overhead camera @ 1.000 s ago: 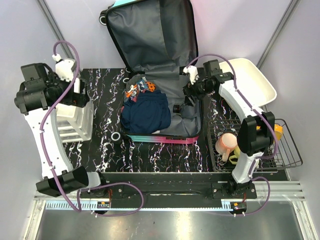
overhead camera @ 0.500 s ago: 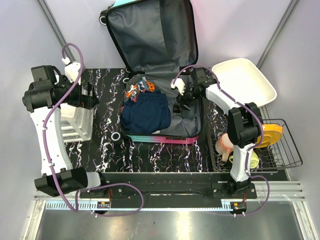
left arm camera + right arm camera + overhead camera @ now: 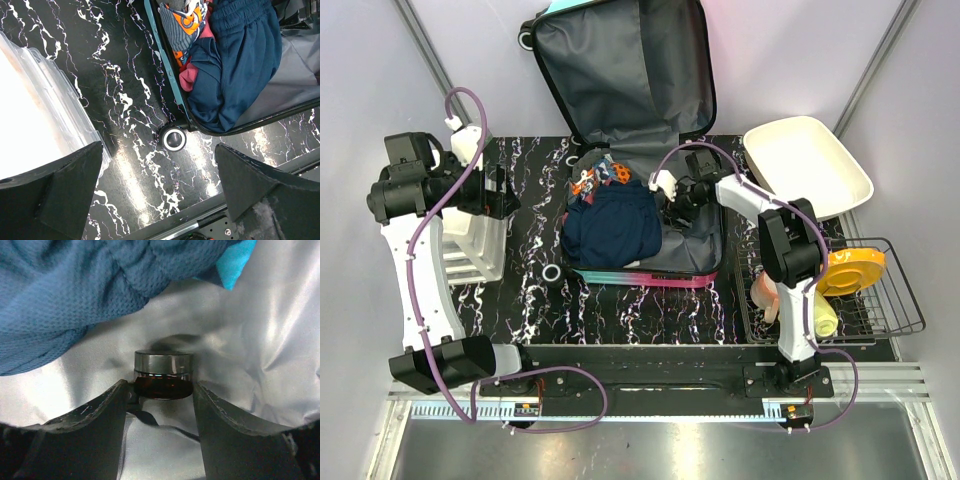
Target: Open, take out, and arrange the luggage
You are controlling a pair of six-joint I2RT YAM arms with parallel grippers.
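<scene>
— Which way does the luggage (image 3: 620, 80) lie?

— Open, with its long axis running left to right. The wheel (image 3: 174, 138) end points toward the left arm's side. The base lies flat on the black marbled table (image 3: 530, 240). The lid stands up from the far long edge, with its grey lining facing the arms.

— And from the left gripper (image 3: 502, 192)?

— The case sits to its right, a little apart. That gripper hangs over the table with its fingers wide and nothing between them. A clear plastic bin (image 3: 45, 110) lies under its left side.

— The right gripper (image 3: 160, 384)?

— It is down inside the base, so the shell lies beneath and around it. A navy garment (image 3: 610, 225) is heaped just to its left. The fingers are spread either side of a small dark jar (image 3: 163, 372) with a silver lid, which lies on its side on the lining at their tips. I cannot tell whether the fingers touch it.
</scene>
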